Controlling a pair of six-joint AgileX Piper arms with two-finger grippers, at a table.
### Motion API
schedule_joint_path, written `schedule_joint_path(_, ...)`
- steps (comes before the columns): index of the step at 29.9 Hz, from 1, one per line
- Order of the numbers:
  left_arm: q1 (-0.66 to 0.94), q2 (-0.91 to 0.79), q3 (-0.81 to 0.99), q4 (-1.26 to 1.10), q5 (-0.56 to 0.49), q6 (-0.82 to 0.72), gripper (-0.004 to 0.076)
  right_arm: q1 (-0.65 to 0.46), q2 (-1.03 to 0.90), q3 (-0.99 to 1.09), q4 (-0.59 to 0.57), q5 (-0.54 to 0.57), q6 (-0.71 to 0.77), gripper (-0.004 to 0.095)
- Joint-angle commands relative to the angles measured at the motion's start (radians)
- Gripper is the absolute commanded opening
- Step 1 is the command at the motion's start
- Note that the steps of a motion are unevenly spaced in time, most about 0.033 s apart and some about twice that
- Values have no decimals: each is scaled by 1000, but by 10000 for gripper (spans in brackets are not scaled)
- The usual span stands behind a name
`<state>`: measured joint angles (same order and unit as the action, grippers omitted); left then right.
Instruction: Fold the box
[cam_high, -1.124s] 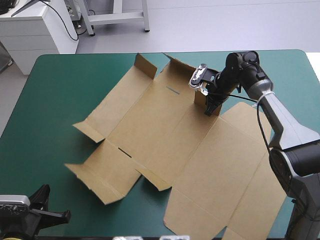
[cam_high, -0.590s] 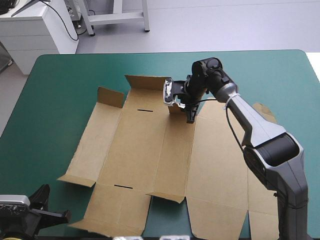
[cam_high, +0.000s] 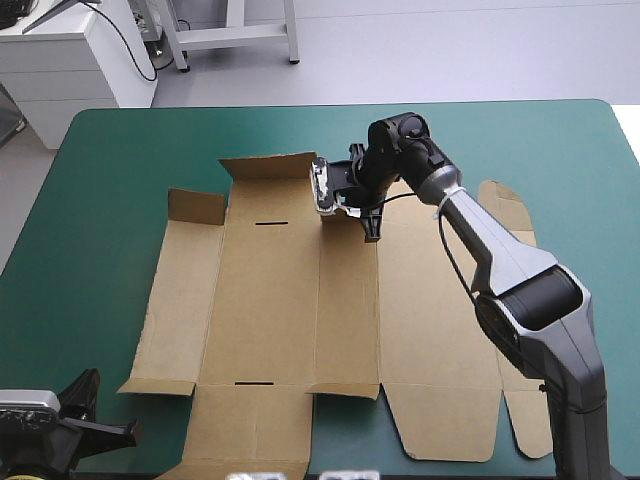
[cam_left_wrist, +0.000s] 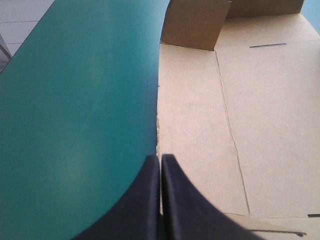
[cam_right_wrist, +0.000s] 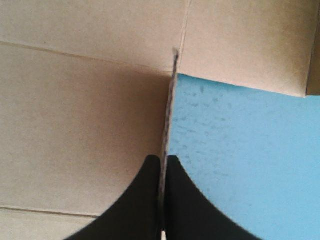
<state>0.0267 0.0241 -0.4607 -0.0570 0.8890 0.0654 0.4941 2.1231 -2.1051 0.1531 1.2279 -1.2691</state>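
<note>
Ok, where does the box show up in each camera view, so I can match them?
High view: the box lies flat on the teal-green cover, its far edge pinched by the right fingers.
Left wrist view: the box lies ahead of the shut left fingers.
Right wrist view: the box, one edge standing between the fingers.
Shared landmark: the thin dark slot, in high and left wrist views only.

Left arm (cam_high: 45, 432): low at the near left corner.
Left gripper (cam_left_wrist: 160, 165): fingers pressed together in one point, holding nothing.
Right arm (cam_high: 500, 265): stretches from near right to the far middle, wrist bent down.
Right gripper (cam_high: 372, 225): fingers nearly closed, pinching an edge of the box (cam_high: 270, 300).
</note>
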Motion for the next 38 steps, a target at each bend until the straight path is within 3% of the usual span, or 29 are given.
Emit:
schedule_joint_path(1,-7,18,-21,-10,-73,-1,-8,1,-57,-36,34,-26,6,-21)
schedule_joint_path(6,-7,18,-21,-10,-73,-1,-8,1,-57,-36,72,-41,67,-3)
schedule_joint_path(8,-7,18,-21,-10,-73,-1,-8,1,-57,-36,82,-48,83,50)
schedule_joint_path(11,-7,18,-21,-10,-73,-1,-8,1,-57,-36,79,-48,108,236)
schedule_joint_path(15,-7,18,-21,-10,-73,-1,-8,1,-57,-36,62,-49,116,565)
schedule_joint_path(17,-7,18,-21,-10,-73,-1,-8,1,-57,-36,54,-47,119,627)
schedule_joint_path(19,-7,18,-21,-10,-73,-1,-8,1,-61,-38,19,-42,140,629)
schedule_joint_path(24,-7,18,-21,-10,-73,-1,-8,1,-104,-93,-83,16,301,572)
schedule_joint_path(27,-7,18,-21,-6,-73,-1,-8,1,-167,-103,-126,16,344,355)
schedule_joint_path(30,-7,18,-21,-6,-89,6,-8,1,-237,-94,-161,17,383,19)
schedule_joint_path(33,-7,18,-21,-3,-121,6,-8,1,-297,-66,-220,17,468,-12)
schedule_joint_path(38,-7,20,-21,1,-174,6,-8,-10,-394,55,-268,17,752,-15)
